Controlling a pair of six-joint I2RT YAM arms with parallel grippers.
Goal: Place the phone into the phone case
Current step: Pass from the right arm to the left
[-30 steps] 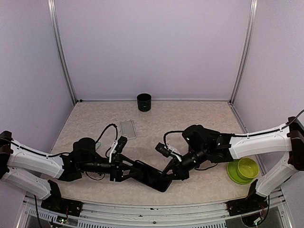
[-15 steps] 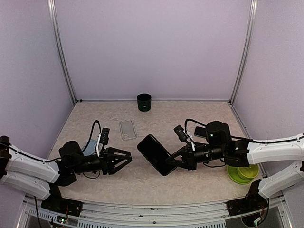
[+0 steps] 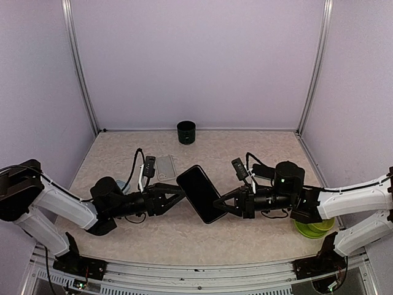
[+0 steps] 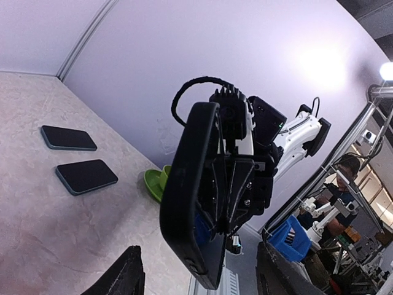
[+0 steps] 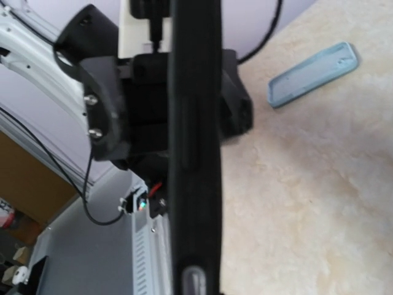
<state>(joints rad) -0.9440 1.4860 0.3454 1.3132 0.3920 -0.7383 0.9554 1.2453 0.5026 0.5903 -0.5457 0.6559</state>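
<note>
The right pincer (image 3: pixel 226 203) is pressed together on the near-right edge of the black phone (image 3: pixel 201 193). It holds the phone up off the tabletop (image 3: pixel 245 243), tilted, in the gap between the two arms. The left pincer (image 3: pixel 175 198) is spread wide. In its own wrist view the phone stands edge-on between its two fingers (image 4: pixel 126 276), with open space on both sides, so it has no grip. From above, its tips sit right at the phone's left edge, and I cannot tell whether they touch it.

Half a second ago the left pincer was farther left, well apart from the phone, and just as open. Now it has come in to meet it. The right arm has carried the phone slightly toward the back since then. A second ago both pincers were crowded low together over the near part of the tabletop.

The phone case (image 3: pixel 164 166), pale and see-through, lies flat just behind the left pincer, in the same place as before. Two more dark phones (image 4: pixel 86 176) lie flat beyond the right arm. A green bowl (image 3: pixel 313 220) sits at the right edge and a dark cup (image 3: pixel 186 132) by the back wall.
</note>
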